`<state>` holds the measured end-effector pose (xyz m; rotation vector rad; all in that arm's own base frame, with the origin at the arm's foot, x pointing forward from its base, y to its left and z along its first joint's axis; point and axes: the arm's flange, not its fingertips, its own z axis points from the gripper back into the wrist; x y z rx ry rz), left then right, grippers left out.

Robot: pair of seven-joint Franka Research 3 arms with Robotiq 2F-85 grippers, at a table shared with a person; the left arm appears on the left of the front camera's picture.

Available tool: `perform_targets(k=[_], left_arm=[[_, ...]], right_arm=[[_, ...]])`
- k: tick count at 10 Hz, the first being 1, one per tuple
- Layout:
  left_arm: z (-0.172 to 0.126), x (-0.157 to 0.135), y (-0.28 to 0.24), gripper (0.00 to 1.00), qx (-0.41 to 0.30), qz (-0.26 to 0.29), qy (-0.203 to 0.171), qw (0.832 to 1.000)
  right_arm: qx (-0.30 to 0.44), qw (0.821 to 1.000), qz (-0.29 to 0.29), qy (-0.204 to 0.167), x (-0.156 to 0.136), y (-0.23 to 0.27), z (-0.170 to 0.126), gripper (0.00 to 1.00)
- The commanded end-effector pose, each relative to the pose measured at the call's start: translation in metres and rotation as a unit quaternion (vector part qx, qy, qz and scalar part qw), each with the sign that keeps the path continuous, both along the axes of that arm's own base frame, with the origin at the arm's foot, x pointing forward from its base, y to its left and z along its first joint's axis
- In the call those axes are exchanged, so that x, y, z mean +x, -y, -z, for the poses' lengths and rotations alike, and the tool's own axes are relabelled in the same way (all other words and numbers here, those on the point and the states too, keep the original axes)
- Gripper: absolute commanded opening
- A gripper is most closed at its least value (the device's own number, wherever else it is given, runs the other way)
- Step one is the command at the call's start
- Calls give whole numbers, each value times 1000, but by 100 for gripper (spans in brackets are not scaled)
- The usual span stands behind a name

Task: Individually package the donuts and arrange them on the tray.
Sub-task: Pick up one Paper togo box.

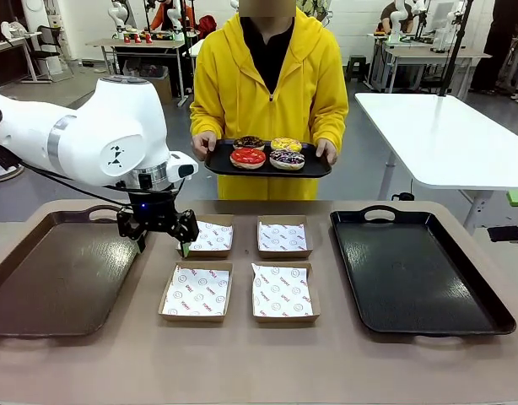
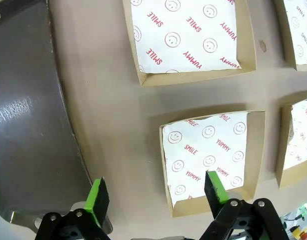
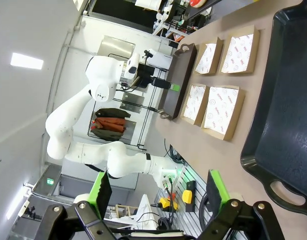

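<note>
Four donuts lie on a small black tray [image 1: 215, 160] that a person in a yellow hoodie holds over the table's far side: dark chocolate donut [image 1: 248, 142], yellow donut [image 1: 286, 144], red donut [image 1: 248, 158] and sprinkled donut [image 1: 287, 159]. My left gripper [image 1: 163, 246] hangs open and empty above the table, between the brown tray [image 1: 48, 278] and the far-left box [image 1: 210, 235]. The left wrist view has that gripper [image 2: 156, 195] over the edge of a paper-lined box [image 2: 211, 160]. My right gripper [image 3: 159, 190] is open and empty, off the table's right end.
Four open cardboard boxes lined with printed paper sit mid-table, among them the far-right box [image 1: 283, 237] and two near ones [image 1: 196, 292] [image 1: 283, 293]. A large black tray [image 1: 415, 270] [image 3: 288, 100] lies on the right. A white table [image 1: 445, 135] stands behind.
</note>
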<state>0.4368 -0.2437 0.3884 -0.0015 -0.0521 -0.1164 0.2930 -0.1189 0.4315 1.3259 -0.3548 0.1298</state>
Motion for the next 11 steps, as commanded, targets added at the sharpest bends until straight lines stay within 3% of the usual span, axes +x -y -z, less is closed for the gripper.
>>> perform_targets(k=[1,7,11], left_arm=[[-4,1,-3,100,-5,0,-4,1000],[-1,2,-2,100,-1,-3,0,1000],[21,-29,10,100,-3,19,28,999]], right_arm=[[8,1000,-1,8,1,-1,0,100],[8,1000,-1,8,1,-1,0,100],[8,1000,-1,8,1,-1,0,100]])
